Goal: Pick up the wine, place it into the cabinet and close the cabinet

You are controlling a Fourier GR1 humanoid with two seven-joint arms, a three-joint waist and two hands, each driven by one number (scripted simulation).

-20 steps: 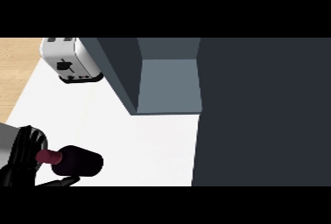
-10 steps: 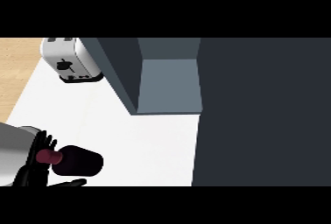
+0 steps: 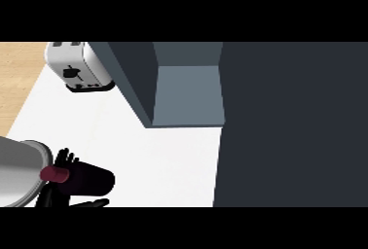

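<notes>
The wine bottle (image 3: 92,178) is dark with a maroon cap and stands on the white counter (image 3: 165,160) at the lower left. My left hand (image 3: 64,158) has its fingers curled behind the bottle and its thumb (image 3: 92,203) below it. Its grey forearm (image 3: 18,170) fills the left edge and comes close to the bottle's cap. The cabinet (image 3: 187,92) stands open above the counter, showing a grey-blue inside. Its dark door (image 3: 295,126) takes up the right side of the view. My right hand does not show.
A white toaster (image 3: 75,67) sits at the counter's far left corner, next to the cabinet's side wall (image 3: 133,78). A wooden floor (image 3: 18,82) shows beyond the counter's left edge. Bare counter lies between the bottle and the cabinet.
My left forearm has come further into view and the fingers have wrapped up behind the bottle. The bottle has not visibly shifted.
</notes>
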